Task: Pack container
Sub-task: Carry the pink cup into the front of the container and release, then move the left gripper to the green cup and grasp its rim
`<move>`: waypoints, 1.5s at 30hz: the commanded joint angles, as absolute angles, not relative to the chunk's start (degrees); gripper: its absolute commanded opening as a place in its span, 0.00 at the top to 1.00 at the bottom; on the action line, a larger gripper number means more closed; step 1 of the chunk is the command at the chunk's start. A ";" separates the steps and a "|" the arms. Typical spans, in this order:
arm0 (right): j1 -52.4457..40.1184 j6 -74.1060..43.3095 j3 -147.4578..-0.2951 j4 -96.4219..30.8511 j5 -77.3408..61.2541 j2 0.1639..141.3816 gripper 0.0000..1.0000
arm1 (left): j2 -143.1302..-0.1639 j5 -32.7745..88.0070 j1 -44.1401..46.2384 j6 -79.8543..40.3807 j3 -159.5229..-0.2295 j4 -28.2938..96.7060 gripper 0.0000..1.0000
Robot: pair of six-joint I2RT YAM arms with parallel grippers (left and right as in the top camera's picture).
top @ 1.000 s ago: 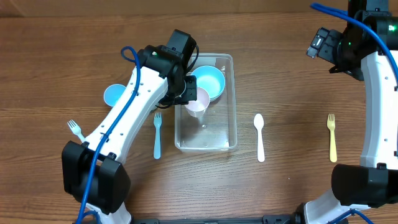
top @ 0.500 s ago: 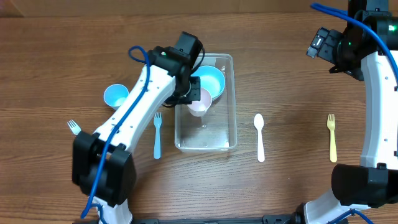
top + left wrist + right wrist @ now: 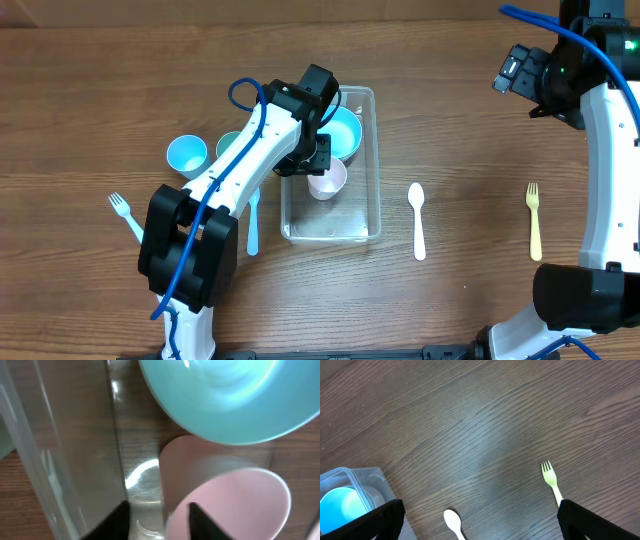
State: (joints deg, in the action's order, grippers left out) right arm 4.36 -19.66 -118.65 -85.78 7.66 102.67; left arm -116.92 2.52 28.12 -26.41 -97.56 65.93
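While the left gripper (image 3: pixel 157 519) hangs inside the clear container (image 3: pixel 376 150) at mid-table, its fingers stand apart astride the wall of the pink cup (image 3: pixel 328 181), beside the light-blue bowl (image 3: pixel 346 128). The cup looks placed; next comes a straight lift clear without tipping it. The right gripper (image 3: pixel 480 522) is spread wide and empty.

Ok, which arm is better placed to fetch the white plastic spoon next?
Probably right: the white plastic spoon lies right of the clear rectangular plastic container, the right gripper is open and empty, while the left gripper is inside the container at the pink cup.
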 commanded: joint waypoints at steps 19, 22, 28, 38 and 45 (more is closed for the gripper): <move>4.29 -19.99 -118.93 -85.65 7.64 102.24 0.00 | -116.44 -4.05 26.72 -27.07 -122.34 85.03 0.58; 4.29 -19.99 -118.93 -85.62 7.64 102.24 0.00 | -116.46 -6.48 24.40 -29.80 -122.32 89.36 0.60; 4.29 -19.99 -118.93 -85.65 7.64 102.24 0.00 | -116.46 -6.35 18.11 -28.10 -121.95 92.07 0.60; 4.29 -19.99 -118.93 -85.65 7.64 102.24 0.00 | -116.46 -3.38 16.64 -13.74 -114.87 85.36 0.56; 4.32 -19.99 -118.93 -85.65 7.64 102.24 0.00 | -116.46 1.50 11.46 -8.93 -105.80 77.10 0.53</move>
